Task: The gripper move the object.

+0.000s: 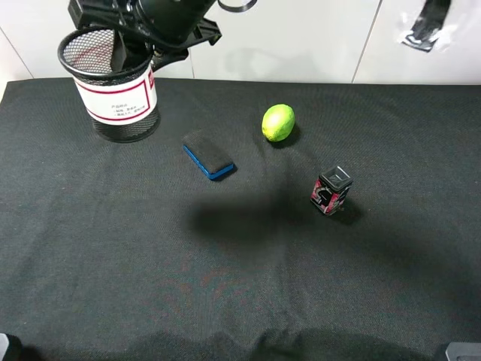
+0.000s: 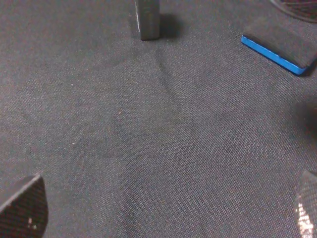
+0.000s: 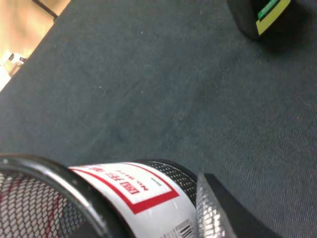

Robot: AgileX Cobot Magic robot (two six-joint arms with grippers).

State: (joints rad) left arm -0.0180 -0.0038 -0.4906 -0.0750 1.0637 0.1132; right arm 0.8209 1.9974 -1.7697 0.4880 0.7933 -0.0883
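The cup (image 1: 116,101) is at the upper left of the high view. It is a black wire-mesh cylinder with a solid dark rim and a white, red-bordered label carrying small print. The right gripper (image 1: 137,54) straddles the wall on the cup's right side. One finger is down inside and the outer finger (image 3: 218,210) lies against the label. We cannot tell whether the jaws are clamped on the wall or only set around it.

We judge the step in hand to be the grip and carry. To do it well, we would want the wall pinched firmly just under the rim, since thin mesh may flex and slip. Then we would move the cup on and set it down. A one-sided hold could let the cup swing, so we would keep it level. The path should pass clear of the block (image 1: 209,156) and the lime (image 1: 278,122) near mid-frame, and the box (image 1: 331,189) further right.

The left gripper (image 2: 163,213) hovers over bare cloth, jaws spread wide, holding nothing.
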